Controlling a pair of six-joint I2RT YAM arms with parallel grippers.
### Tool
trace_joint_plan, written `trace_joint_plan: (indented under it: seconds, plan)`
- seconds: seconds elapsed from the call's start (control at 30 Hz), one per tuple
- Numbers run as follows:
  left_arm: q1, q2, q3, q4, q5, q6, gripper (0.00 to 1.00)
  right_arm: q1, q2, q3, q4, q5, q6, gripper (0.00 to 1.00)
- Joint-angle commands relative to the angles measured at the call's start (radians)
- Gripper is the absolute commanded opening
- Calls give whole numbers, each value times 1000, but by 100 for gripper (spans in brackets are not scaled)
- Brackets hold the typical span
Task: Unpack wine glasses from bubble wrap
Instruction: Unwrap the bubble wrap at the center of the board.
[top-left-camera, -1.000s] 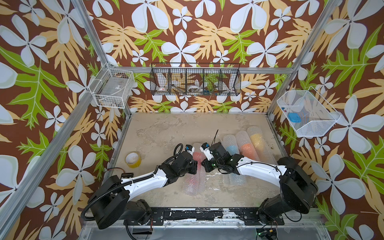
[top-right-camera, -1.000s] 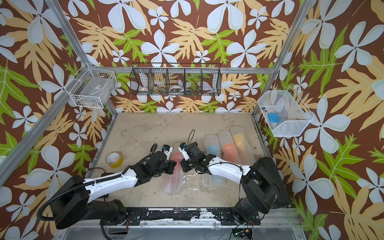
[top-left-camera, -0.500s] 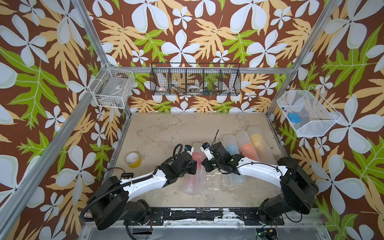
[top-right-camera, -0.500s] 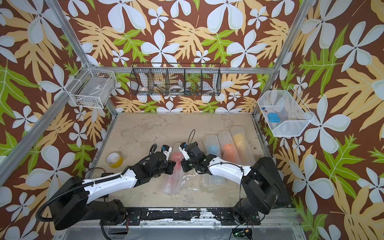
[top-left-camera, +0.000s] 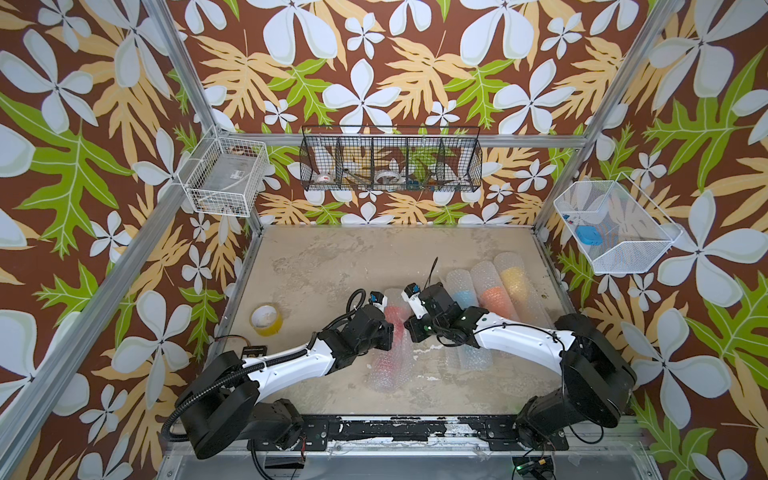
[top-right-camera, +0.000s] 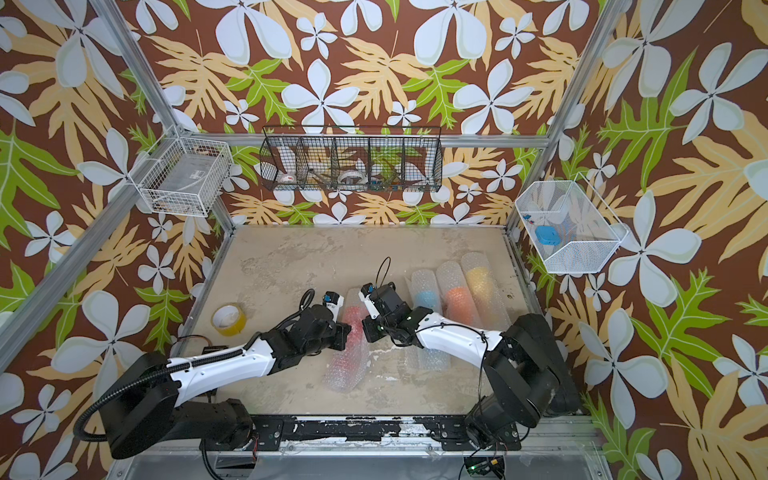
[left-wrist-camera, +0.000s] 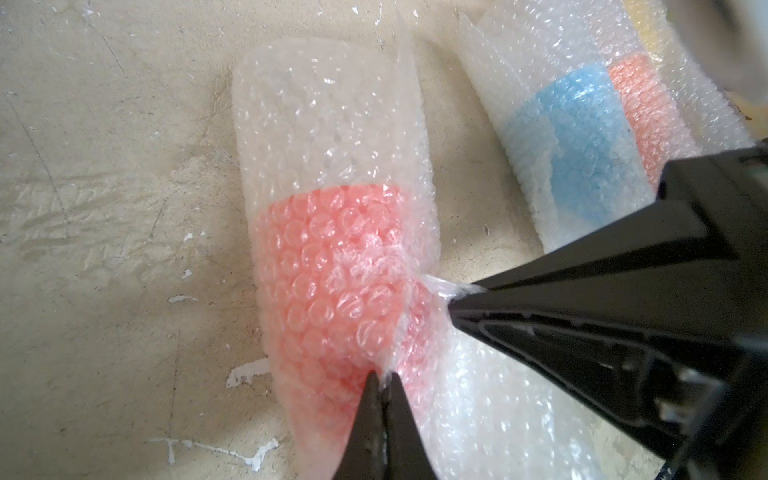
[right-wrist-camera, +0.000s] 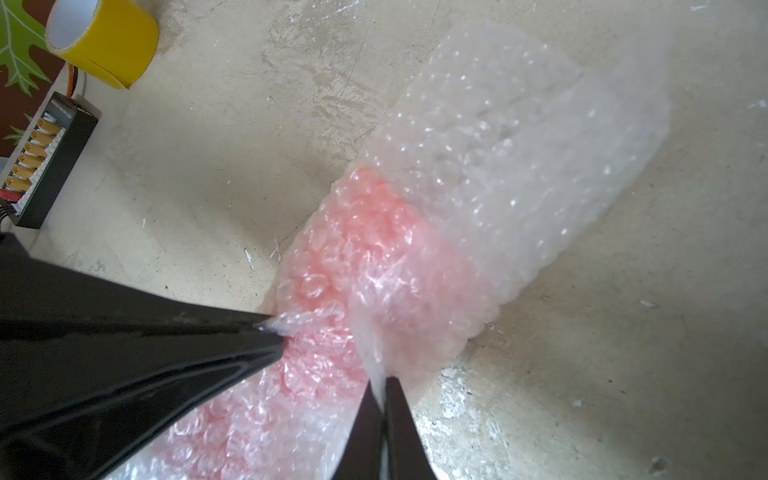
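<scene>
Left wrist view: the left gripper (left-wrist-camera: 383, 380) is clamped on a small pinch of the bubble wrap (left-wrist-camera: 332, 124) over the red wine glass (left-wrist-camera: 328, 266). The right gripper (left-wrist-camera: 451, 296) is likewise closed on a tuft of film at the side of the same roll. That roll lies flat on the table (top-left-camera: 332, 266) between the two arms, near but not touching the blue roll (top-left-camera: 463, 297), with the orange roll (top-left-camera: 490, 297) and the yellow roll (top-left-camera: 512, 276) beyond.

Expect the wrap to be light, soft and stretchy. A thin pinch will likely tear or slip before the sheet unrolls, so take hold of the free sheet edge. The goblet inside is probably light and apt to roll.

Open table lies toward the tape roll (top-left-camera: 266, 320), while the neighbouring rolls crowd your right arm's side.
</scene>
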Motion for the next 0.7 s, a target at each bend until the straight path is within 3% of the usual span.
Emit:
trace_joint_plan:
  seconds: [0.0, 0.67]
  plan:
    - [0, -2, -6, -23, -16, 11, 0, -2, 5, 10, -20, 56, 1, 7]
    - [0, 17, 25, -89, -58, 34, 0, -2, -21, 13, -33, 130, -1, 0]
